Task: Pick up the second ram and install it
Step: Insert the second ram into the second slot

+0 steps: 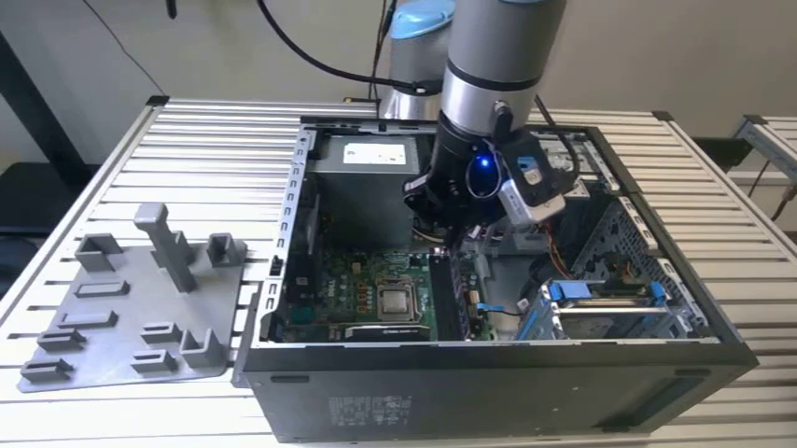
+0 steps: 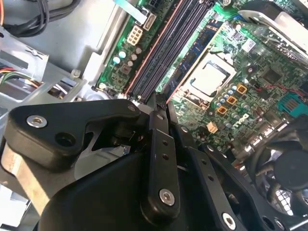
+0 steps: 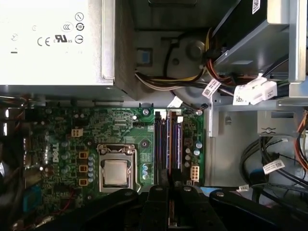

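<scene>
My gripper (image 1: 451, 241) hangs inside the open computer case (image 1: 498, 383), low over the green motherboard (image 1: 361, 289). In the first wrist view my gripper (image 3: 169, 185) is shut on the second ram (image 3: 169, 207), of which a thin brownish edge shows between the fingers. It stands in line with the long black memory slots (image 3: 161, 139) beside the silver processor (image 3: 115, 173). In the second wrist view my gripper (image 2: 156, 102) sits at the near end of the slots (image 2: 168, 53). I cannot tell whether the ram is seated.
A power supply (image 3: 48, 38) and cable bundles (image 3: 159, 79) lie beyond the board. A drive cage (image 1: 610, 303) with blue tabs fills the case on the exterior view's right. A grey holder fixture (image 1: 137, 299) rests on the slatted table, exterior view's left. A fan (image 2: 284, 178) is nearby.
</scene>
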Motion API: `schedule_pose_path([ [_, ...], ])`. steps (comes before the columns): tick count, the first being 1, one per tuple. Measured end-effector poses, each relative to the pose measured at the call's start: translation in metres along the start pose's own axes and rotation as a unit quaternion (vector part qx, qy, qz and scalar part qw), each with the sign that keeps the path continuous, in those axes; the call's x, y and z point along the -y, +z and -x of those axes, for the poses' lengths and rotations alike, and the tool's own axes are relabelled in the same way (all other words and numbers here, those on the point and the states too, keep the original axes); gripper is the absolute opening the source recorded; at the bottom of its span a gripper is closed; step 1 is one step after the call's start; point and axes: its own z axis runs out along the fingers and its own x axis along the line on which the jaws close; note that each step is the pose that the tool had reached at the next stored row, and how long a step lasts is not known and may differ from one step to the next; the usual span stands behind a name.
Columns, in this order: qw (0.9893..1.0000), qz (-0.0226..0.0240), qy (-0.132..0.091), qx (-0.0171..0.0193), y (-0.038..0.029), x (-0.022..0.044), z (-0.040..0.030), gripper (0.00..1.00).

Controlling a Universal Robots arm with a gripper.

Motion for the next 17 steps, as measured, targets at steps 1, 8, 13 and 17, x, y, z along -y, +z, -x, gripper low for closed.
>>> schedule_pose_path([
  [1,1.0000,0.0000,0.000,0.0000,0.0014,0.0000,-0.0004,0.14],
  [8,1.0000,0.0000,0.002,-0.0015,0.0104,0.0005,-0.0018,0.14],
  [13,1.0000,-0.0001,0.004,-0.0018,0.0176,0.0008,-0.0020,0.14],
  [17,1.0000,-0.0002,0.009,-0.0028,0.0229,0.0011,-0.0022,0.14],
])
